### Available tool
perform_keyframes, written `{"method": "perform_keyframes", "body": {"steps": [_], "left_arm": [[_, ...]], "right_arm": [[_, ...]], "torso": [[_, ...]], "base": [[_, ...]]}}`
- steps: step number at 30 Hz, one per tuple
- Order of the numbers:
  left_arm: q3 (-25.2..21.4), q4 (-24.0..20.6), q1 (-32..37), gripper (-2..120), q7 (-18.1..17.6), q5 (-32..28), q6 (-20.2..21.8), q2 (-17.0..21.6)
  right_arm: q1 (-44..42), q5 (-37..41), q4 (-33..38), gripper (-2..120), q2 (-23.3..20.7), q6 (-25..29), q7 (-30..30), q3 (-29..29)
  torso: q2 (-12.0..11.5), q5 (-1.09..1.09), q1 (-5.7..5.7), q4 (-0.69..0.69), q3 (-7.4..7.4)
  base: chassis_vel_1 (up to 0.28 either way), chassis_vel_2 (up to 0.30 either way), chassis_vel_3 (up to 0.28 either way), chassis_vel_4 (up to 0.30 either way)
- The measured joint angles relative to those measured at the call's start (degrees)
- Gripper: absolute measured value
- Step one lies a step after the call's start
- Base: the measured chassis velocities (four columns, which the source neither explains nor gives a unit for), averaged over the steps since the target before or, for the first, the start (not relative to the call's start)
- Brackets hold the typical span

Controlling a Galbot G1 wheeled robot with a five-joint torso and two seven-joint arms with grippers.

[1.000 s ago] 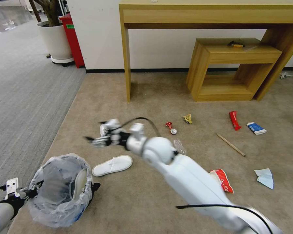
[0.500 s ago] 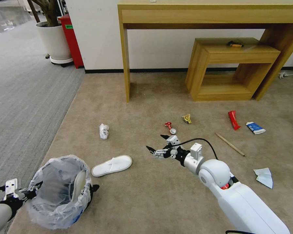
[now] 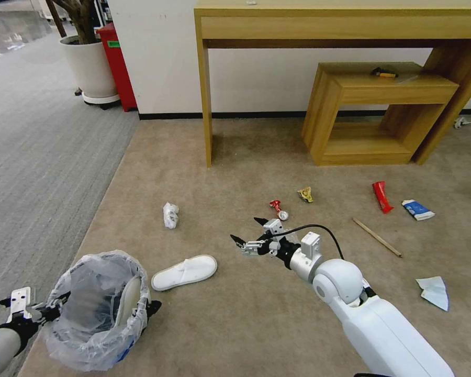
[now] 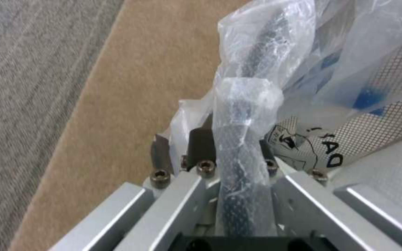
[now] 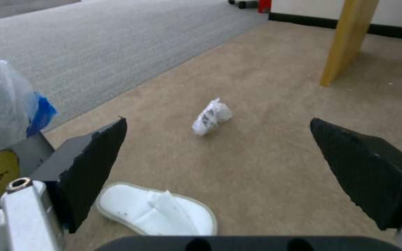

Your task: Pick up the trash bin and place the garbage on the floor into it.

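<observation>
crinkly-lined trash bin (image 3: 97, 309) pinched by left gripper (image 3: 52, 310).

Left wrist view: the left gripper (image 4: 231, 150) clamped on the rim of the trash bin (image 4: 238, 181).
The fingers (image 4: 201, 148) pinched the black mesh rim, which was wrapped in the crinkly translucent plastic bag (image 4: 275, 52) with blue print; a black-lettered label showed on the mesh wall. Beyond lay the beige carpet (image 4: 136, 87), bordered by the grey striped carpet (image 4: 29, 80).
</observation>
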Motion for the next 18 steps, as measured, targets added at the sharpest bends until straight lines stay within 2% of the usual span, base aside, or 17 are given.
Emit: {"method": "perform_keyframes", "body": {"steps": [7,18], "left_arm": [[-0.08,-0.17,0.28,0,0.11,-0.05,0.0,-0.09],[0.39,-0.31,0.06,0,0.22,0.44,0.0,-0.58]], "right_arm": [[-0.18,-0.14,0.09,100,0.14,-0.37,0.49,-0.74],[-0.03,-0.69,-1.79,100,1.65,-0.59,0.66,-2.03]], "torso": [[0.0,0.0,0.0,0.0,0.0],[0.0,0.0,0.0,0.0,0.0]], "base": [[0.033,0.158,-0.026,-0.165],[0.085,0.184,-0.07,-0.192]]}}
